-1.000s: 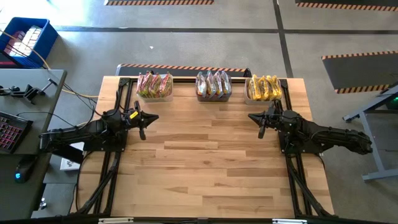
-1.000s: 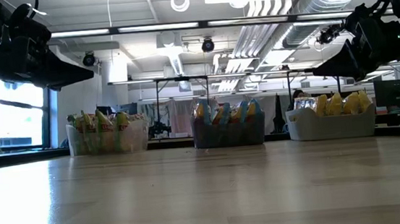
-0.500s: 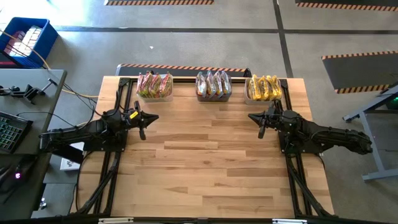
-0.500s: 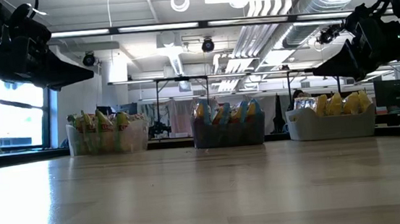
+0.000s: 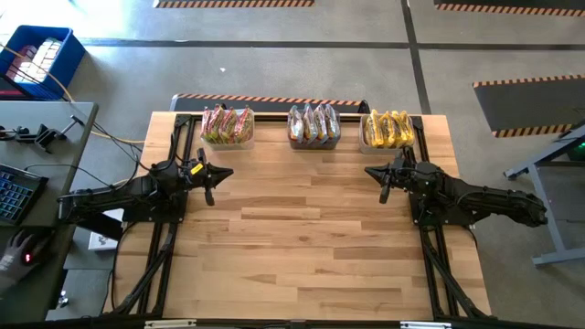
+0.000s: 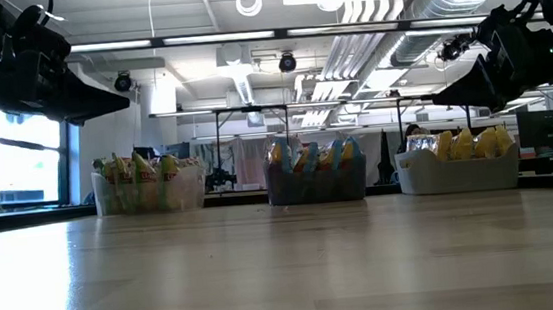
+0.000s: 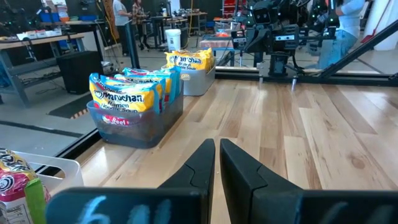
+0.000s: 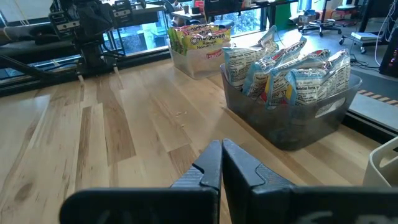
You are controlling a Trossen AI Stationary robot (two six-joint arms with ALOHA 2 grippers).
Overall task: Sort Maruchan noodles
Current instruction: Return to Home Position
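While left claw and right claw hover closed, glossy Maruchan noodles stand upright, colour-sorted in 3 bins

The noodle packets stand packed on edge in three bins, and in the high view their number and print are too small to tell. In the low view the middle and right bin walls hide the packets' lower parts. There the left arm and right arm are cut off by the picture's edges. Each wrist view cuts off the nearest white bin.
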